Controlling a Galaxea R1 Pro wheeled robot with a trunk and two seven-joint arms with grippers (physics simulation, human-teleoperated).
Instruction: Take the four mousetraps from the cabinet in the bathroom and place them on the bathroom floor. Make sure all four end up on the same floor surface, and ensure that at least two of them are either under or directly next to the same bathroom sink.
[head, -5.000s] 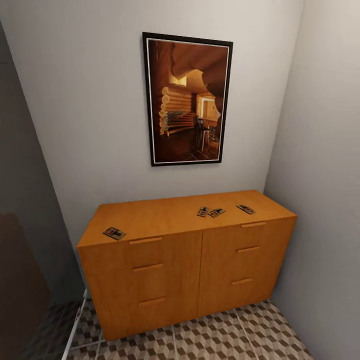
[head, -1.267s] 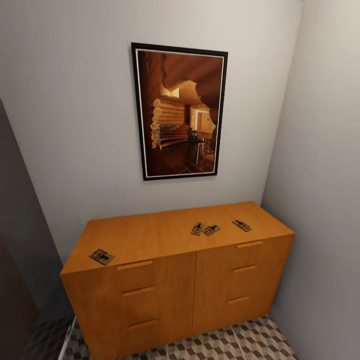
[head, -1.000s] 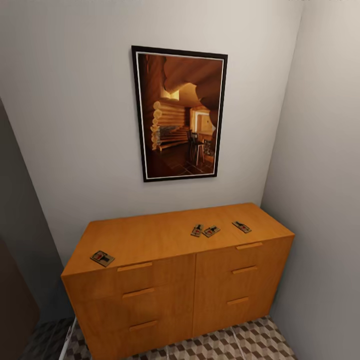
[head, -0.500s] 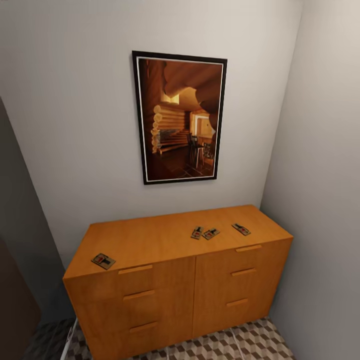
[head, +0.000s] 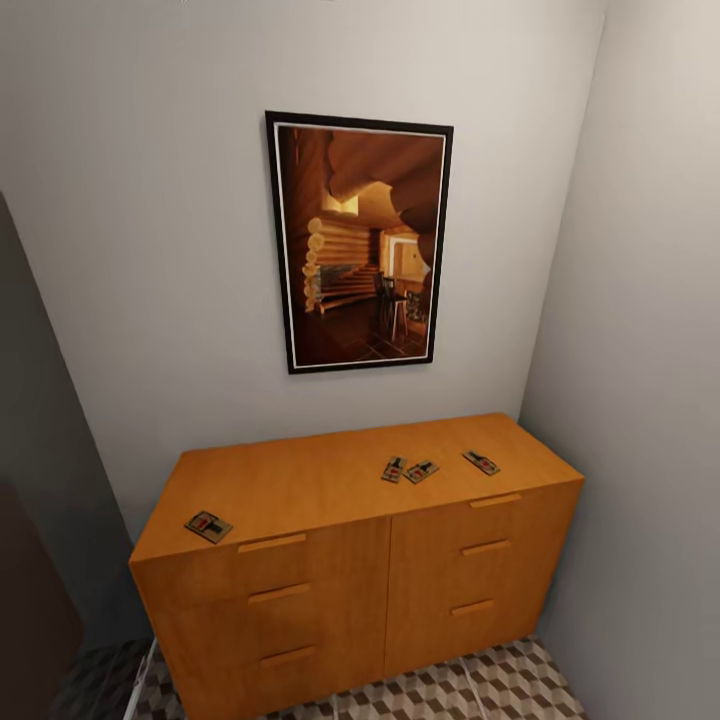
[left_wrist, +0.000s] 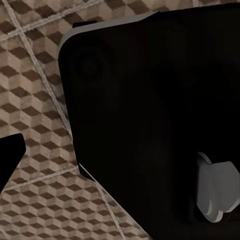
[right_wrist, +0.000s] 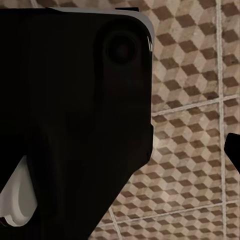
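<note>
Approach step: four mousetraps (head: 208, 526) lie untouched on the cabinet (head: 300, 480), lower centre.
Next, reach for one; pincer state on either arm cannot be told.

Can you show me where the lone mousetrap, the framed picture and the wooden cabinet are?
lone mousetrap (head: 208, 526), head view, middle of its board on the cabinet top's left.
framed picture (head: 360, 242), head view, centre of the image.
wooden cabinet (head: 300, 480), head view, bare part of its top.
</note>
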